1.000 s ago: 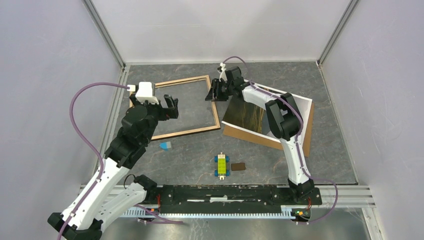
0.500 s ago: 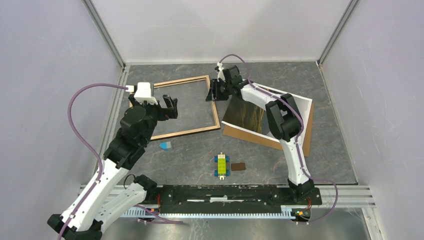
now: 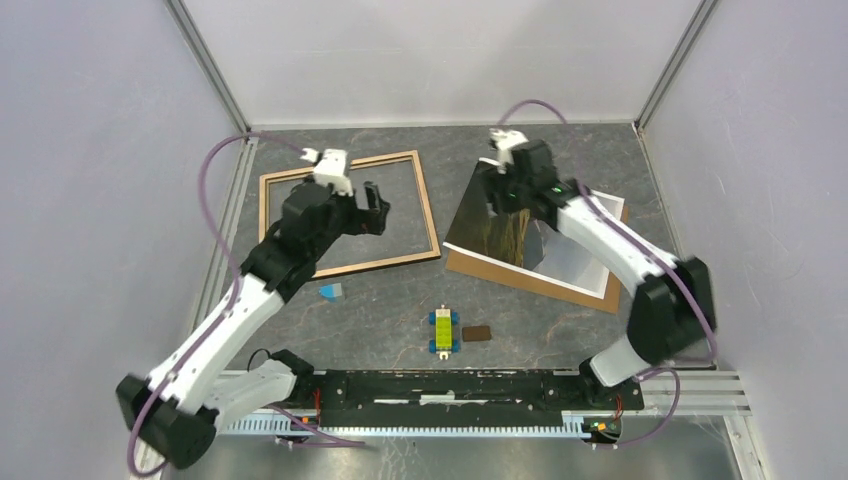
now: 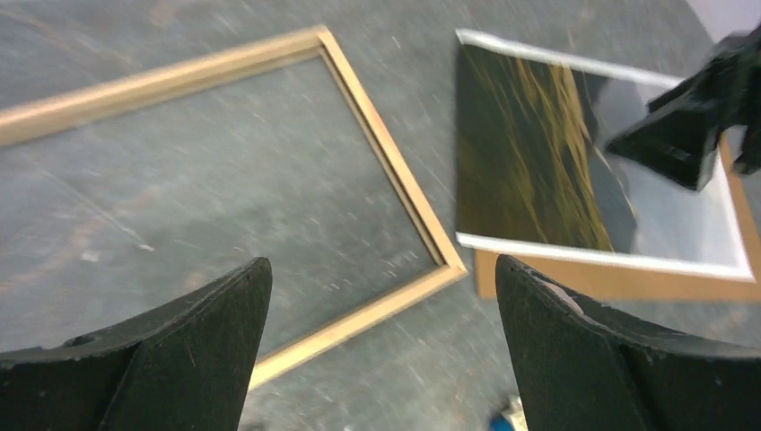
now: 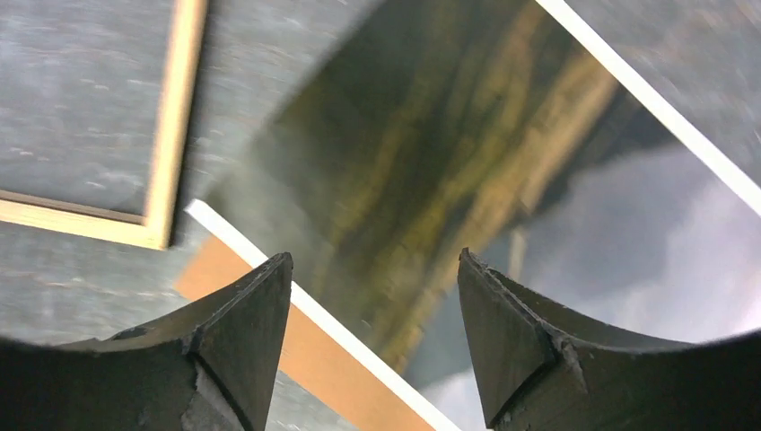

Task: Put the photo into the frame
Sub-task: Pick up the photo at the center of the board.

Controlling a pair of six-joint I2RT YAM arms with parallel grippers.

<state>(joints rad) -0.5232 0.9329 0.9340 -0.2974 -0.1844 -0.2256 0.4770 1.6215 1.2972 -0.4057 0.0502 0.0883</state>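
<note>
Top view: the frame (image 3: 427, 205) is laid flat on the table (image 3: 400, 300), tan side up, at roughly 10 o'clock from table centre, nothing seen inside it but table surface. The photo (image 3: 488, 228) is found at 3 o'clock from the frame, just beside it, resting on the brown backing board (image 3: 520, 281); the board sticks out at the photo's 6 o'clock edge. Photo not in frame. The left gripper (image 3: 377, 210) is held over the frame's interior, jaws spread fully wide, nothing gripped; the left wrist view shows the same (image 4: 381, 269), with frame rail (image 4: 386, 153) and photo (image 4: 529, 153) beyond. The right gripper (image 3: 503, 190) is placed over the photo's 11 o'clock corner, jaws partly apart and empty in the right wrist view (image 5: 372, 260); contact with the photo (image 5: 431, 162) cannot be told. A yellow-green block (image 3: 443, 330), a small brown piece (image 3: 477, 333) and a small blue piece (image 3: 330, 291) are seen toward 6 o'clock.
</note>
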